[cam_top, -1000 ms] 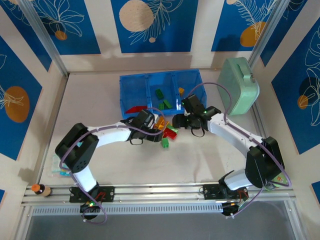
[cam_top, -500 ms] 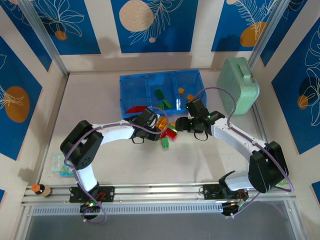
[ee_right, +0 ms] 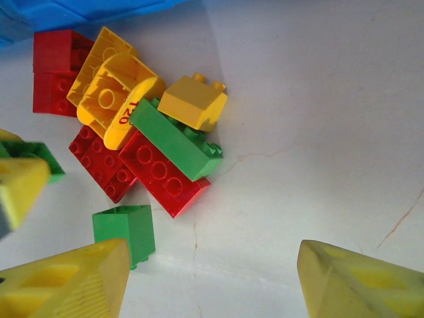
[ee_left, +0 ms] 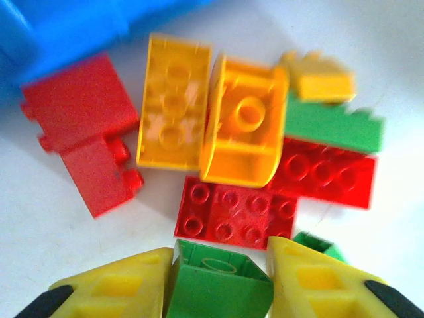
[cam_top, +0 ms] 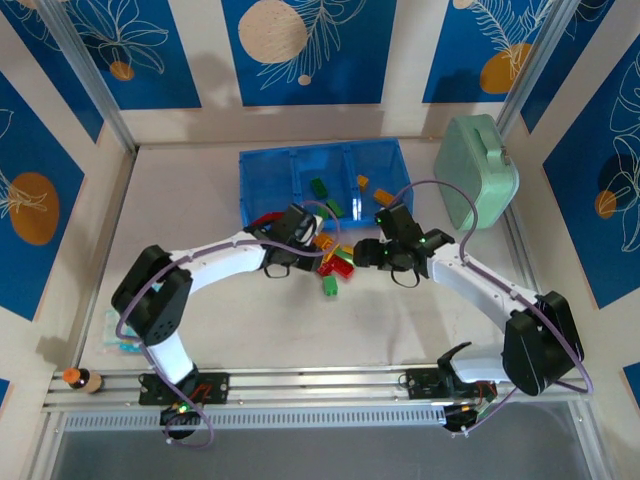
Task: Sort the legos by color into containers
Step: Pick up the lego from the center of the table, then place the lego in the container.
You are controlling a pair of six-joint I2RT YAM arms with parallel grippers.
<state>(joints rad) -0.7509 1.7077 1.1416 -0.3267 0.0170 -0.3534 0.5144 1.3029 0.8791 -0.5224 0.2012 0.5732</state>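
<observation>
Though cropped, left end effector [ee_left: 219, 295] clamps green lego [ee_left: 218, 281] | right end effector [ee_right: 212, 281] spread

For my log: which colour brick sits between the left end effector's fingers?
A green brick; left wrist view.

We record the right pincer [ee_right: 212, 285] with its jaws spread wide along the bottom edge. One yellow finger [ee_right: 69, 281] sits lower left and the other lower right, with nothing between them. On the white, finely cracked surface [ee_right: 318, 132], upper left, lies a cluster of legos [ee_right: 142, 126]. It includes red bricks [ee_right: 159, 173] touching a long green brick [ee_right: 175, 140], a small yellow brick [ee_right: 193, 101] against it, and a yellow curved piece [ee_right: 114, 99] marked T20. A green cube [ee_right: 126, 233] stands apart, just below the cluster. A blue tray edge [ee_right: 79, 10] runs along the top left. At the left edge a third yellow finger [ee_right: 16, 185] touches a partly hidden green brick [ee_right: 41, 156].
</observation>
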